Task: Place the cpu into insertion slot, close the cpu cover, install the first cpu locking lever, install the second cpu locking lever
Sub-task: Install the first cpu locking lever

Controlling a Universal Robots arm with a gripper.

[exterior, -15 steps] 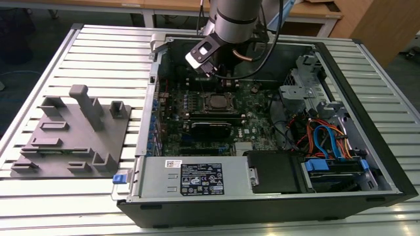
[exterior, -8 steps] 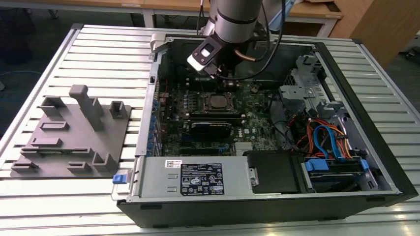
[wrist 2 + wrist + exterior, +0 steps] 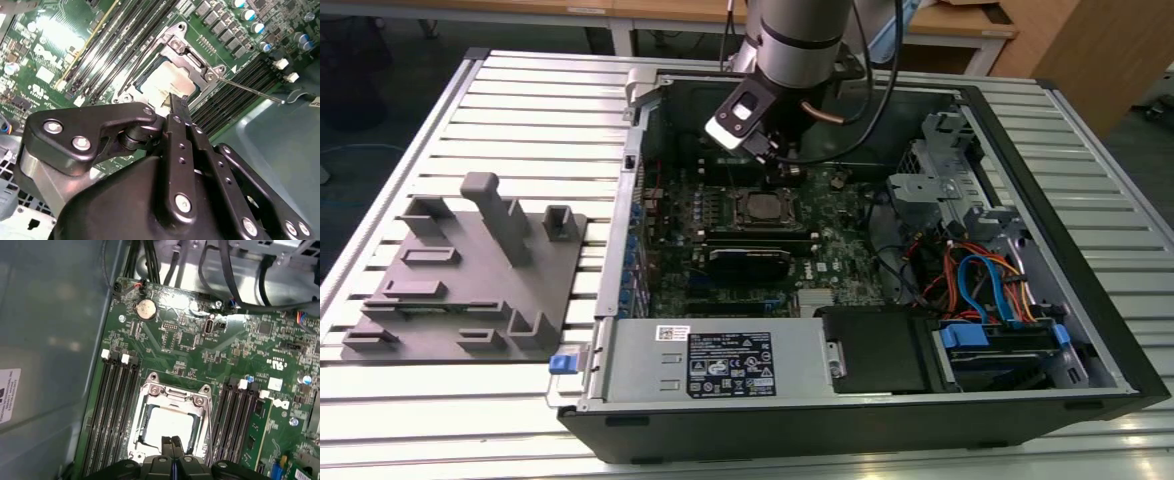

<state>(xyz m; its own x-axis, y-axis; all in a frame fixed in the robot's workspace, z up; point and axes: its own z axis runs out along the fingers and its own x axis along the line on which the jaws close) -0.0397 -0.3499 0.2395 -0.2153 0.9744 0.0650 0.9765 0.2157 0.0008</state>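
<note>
In the upper middle of the exterior view the arm reaches down into the open case [image 3: 1067, 210], which lies on its side on the slatted table [image 3: 534, 100] so the board [image 3: 707, 235] faces up and can be reached from above. The gripper [image 3: 774, 150] hangs just above the slot [image 3: 761, 207], near the frame's centre.

In the first wrist view the cpu [image 3: 167, 426] already sits flat in the slot, its pale metal face showing through the square window of the cover [image 3: 172, 399]. The cover looks lowered over it, though I cannot tell whether it is fully seated. The gripper is clenched, finger against finger, with nothing between them. I judge that closed tip is meant as a narrow pusher, not a grasp. It points at the cover's near edge, and whether it touches is unclear.

In the second wrist view a thin lever [image 3: 250, 90] angles out from the socket corner over the memory slots [image 3: 235, 82], so it looks unlatched. A grey fixture [image 3: 467, 280] stands on the table at the exterior view's left.
</note>
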